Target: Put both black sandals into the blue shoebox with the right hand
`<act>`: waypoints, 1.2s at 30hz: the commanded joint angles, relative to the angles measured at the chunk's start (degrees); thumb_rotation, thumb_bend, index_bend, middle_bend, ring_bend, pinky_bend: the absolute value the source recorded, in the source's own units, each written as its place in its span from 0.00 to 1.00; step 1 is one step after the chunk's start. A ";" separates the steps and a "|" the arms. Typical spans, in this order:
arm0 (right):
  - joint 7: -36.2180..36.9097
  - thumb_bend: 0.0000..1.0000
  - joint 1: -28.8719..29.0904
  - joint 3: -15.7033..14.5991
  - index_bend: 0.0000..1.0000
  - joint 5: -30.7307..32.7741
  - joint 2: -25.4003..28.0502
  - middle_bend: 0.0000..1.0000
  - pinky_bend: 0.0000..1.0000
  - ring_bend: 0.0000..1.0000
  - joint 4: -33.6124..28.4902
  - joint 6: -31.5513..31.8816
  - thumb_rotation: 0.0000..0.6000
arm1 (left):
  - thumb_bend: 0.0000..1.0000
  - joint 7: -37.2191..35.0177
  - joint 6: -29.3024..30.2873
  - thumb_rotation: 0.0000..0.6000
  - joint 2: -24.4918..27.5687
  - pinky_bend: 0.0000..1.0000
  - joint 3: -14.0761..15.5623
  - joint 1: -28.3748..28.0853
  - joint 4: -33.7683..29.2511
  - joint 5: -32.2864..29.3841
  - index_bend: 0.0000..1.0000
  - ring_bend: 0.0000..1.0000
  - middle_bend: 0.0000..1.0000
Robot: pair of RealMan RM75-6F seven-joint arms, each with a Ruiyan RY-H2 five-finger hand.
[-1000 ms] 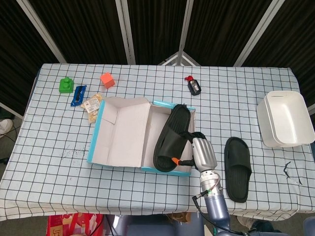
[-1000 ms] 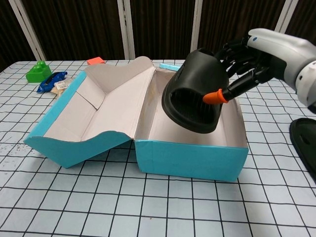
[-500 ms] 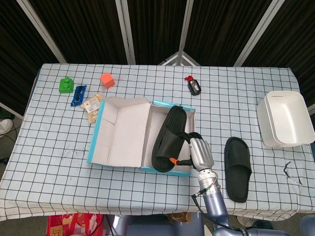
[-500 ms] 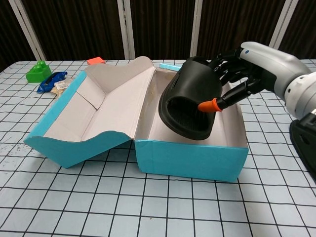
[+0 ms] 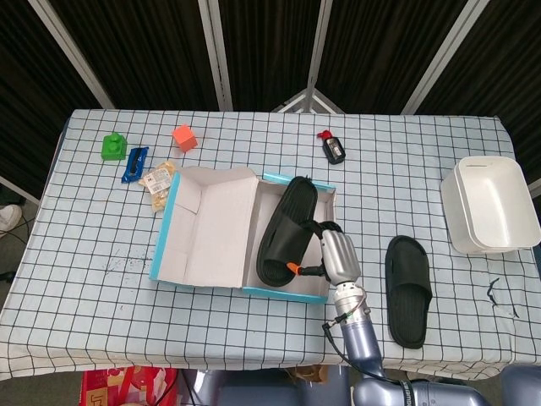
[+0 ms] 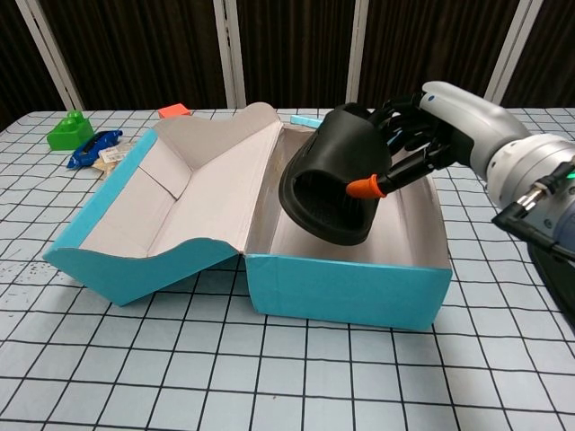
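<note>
My right hand point(image 5: 331, 254) point(image 6: 422, 144) grips a black sandal point(image 5: 285, 230) point(image 6: 334, 184) by its edge and holds it tilted above the open compartment of the blue shoebox point(image 5: 221, 290) point(image 6: 346, 292). The sandal's toe opening faces the chest view, and its sole hangs over the box floor without resting flat. A second black sandal point(image 5: 407, 289) point(image 6: 555, 269) lies flat on the checked tablecloth to the right of the box. My left hand shows in neither view.
The box lid point(image 5: 206, 227) point(image 6: 162, 202) lies open to the left. A white tub point(image 5: 490, 204) stands at the right edge. At the back left are a green block point(image 5: 112, 145), a blue item point(image 5: 134, 164), an orange block point(image 5: 184, 137) and a snack packet point(image 5: 159, 181). A small black bottle point(image 5: 333, 149) lies behind the box.
My right hand has carried the sandal leftward and a little lower, further over the inside of the box. The second sandal has stayed put.
</note>
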 commanded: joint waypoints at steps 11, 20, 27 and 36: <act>1.56 0.41 1.05 -0.93 0.53 -0.09 -2.15 0.44 0.20 0.37 1.82 -0.90 1.00 | 0.37 0.05 0.00 1.00 -0.02 0.03 -0.09 0.00 -0.01 -0.19 0.00 0.00 0.00; 2.03 0.42 1.83 -0.44 0.53 -0.15 -3.68 0.44 0.20 0.37 2.09 -0.85 1.00 | 0.37 -0.29 0.10 1.00 0.11 0.03 0.00 0.07 -0.01 0.10 0.00 0.00 0.00; 3.19 0.42 3.46 0.96 0.53 1.40 -5.76 0.44 0.20 0.37 5.42 -2.75 1.00 | 0.37 -0.72 0.31 1.00 0.20 0.03 0.00 0.19 0.06 0.24 0.00 0.00 0.00; 3.90 0.42 4.44 0.74 0.53 1.97 -7.51 0.44 0.20 0.37 8.37 -3.90 1.00 | 0.37 -1.13 -0.09 1.00 0.34 0.03 -0.08 0.05 0.24 0.01 0.00 0.00 0.00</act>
